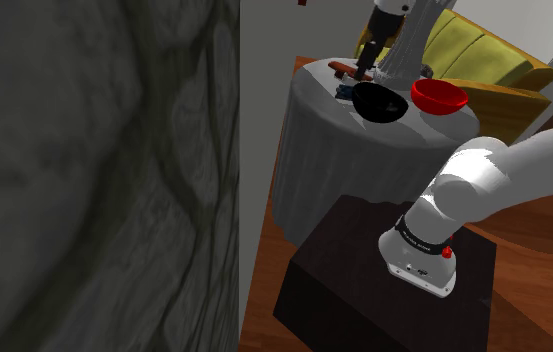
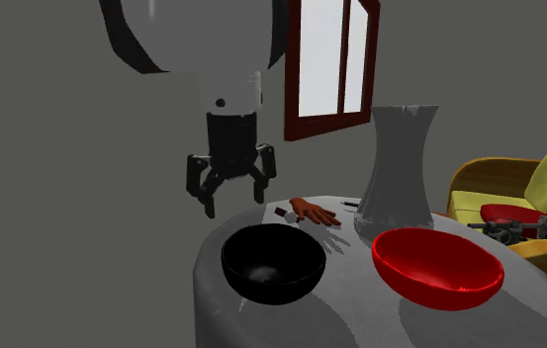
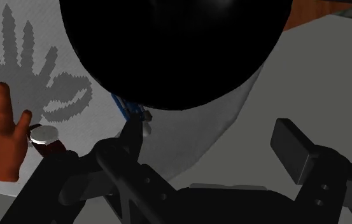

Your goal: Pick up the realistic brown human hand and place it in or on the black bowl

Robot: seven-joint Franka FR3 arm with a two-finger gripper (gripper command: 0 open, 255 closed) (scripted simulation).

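Observation:
The brown human hand (image 2: 313, 212) lies flat on the grey-clothed round table (image 2: 360, 316), behind the black bowl (image 2: 272, 260). My gripper (image 2: 229, 193) hangs open and empty above the table's far edge, to the second exterior view's left of the hand and behind the bowl. In the wrist view the fingers (image 3: 295, 141) stand wide apart, the gripper (image 3: 214, 137) has nothing between them, the black bowl (image 3: 174, 51) looms just ahead, and the hand (image 3: 2, 133) lies off to the side with a silver disc at its wrist. In the shoulder view the gripper (image 1: 367, 62) is over the hand (image 1: 342, 68), beyond the bowl (image 1: 379, 102).
A red bowl (image 2: 437, 267) sits beside the black one, with a tall grey vase (image 2: 397, 173) behind it. A small blue object (image 3: 126, 108) lies by the black bowl. A yellow sofa (image 1: 484, 55) stands past the table. A dark rough mass (image 1: 94, 180) covers the shoulder view's left.

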